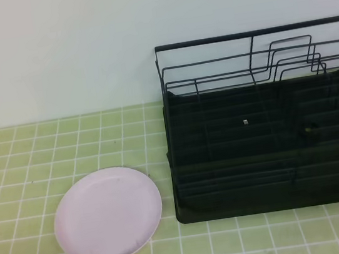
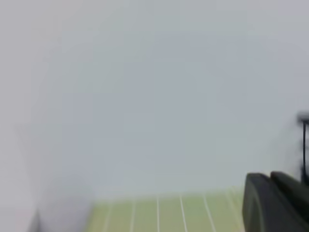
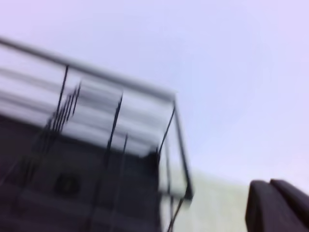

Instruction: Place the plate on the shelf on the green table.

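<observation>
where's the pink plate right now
In the exterior high view the plate lies flat on the green table, lower left, just left of the black shelf and apart from it.

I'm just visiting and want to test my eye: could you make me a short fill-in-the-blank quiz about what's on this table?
1. The round pale pink plate lies flat on the ____ tiled table.
2. The black wire dish rack stands to the plate's ____ in the high view.
3. The rack holds ____ plates.
4. Behind the table is a plain ____ wall.

Missing words: green; right; no; white
</observation>
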